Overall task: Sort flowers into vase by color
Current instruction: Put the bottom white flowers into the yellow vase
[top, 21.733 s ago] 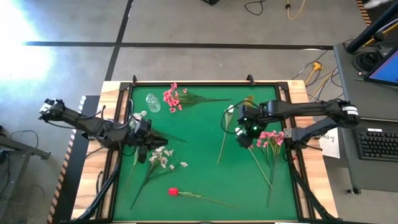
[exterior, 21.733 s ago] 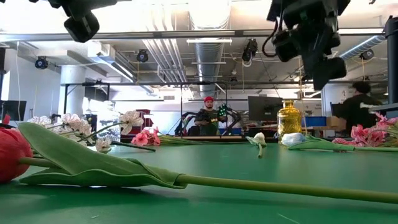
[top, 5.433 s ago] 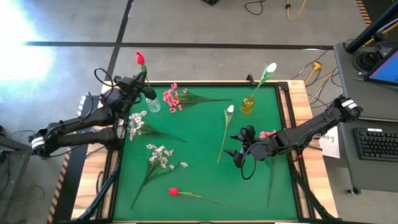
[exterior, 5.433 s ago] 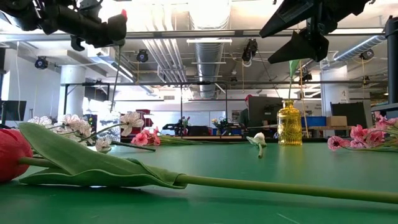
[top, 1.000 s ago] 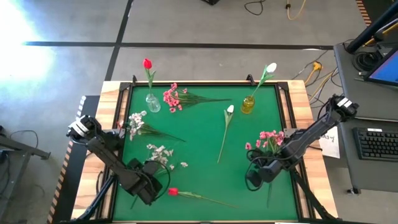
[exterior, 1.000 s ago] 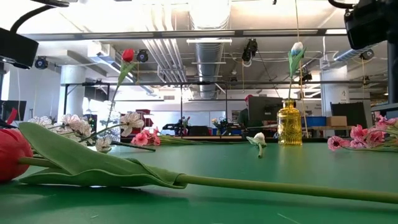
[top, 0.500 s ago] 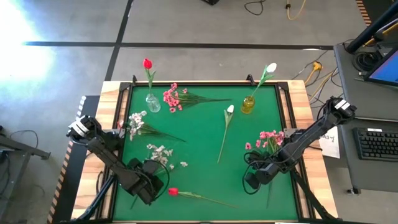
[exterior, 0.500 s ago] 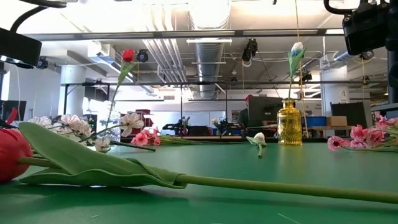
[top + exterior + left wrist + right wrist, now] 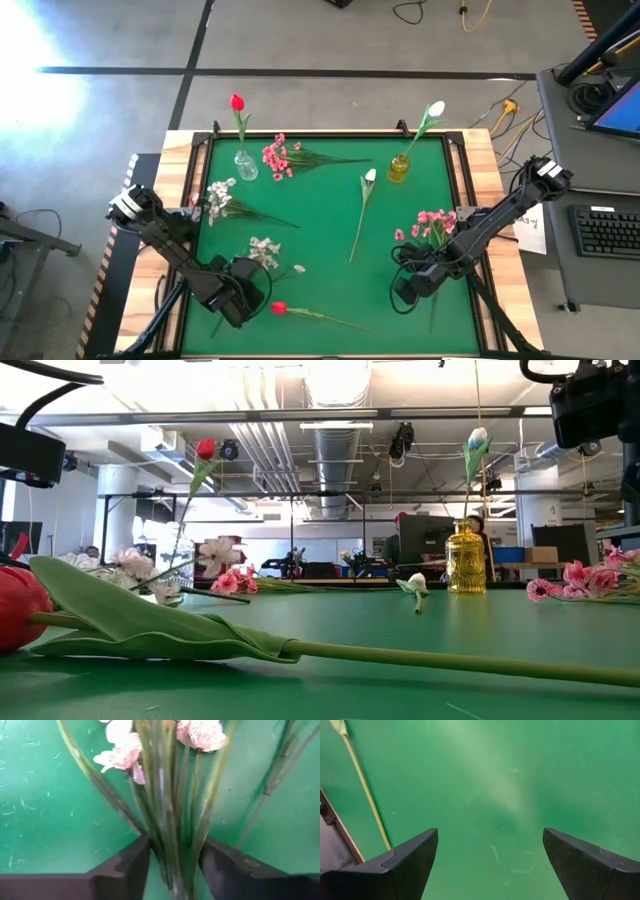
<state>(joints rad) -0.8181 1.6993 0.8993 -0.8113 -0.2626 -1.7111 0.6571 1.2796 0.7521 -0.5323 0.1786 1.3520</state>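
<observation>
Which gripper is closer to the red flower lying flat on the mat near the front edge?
Left. The left gripper sits right beside the red flower, its fingers around the white blossom spray stems. The right gripper hovers far across the mat, nearer the pink flowers.

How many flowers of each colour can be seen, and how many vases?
Red tulips: 2, one in the clear vase, one on the mat.
White tulips: 2.
Pink sprays: 2.
Pale blossom sprays: 2.
Vases: 2, the second yellow.
Total: 8 flowers, 2 vases.

High cam straight down, low cam level across the green table [image 9: 330, 215], wrist cams close above it.
</observation>
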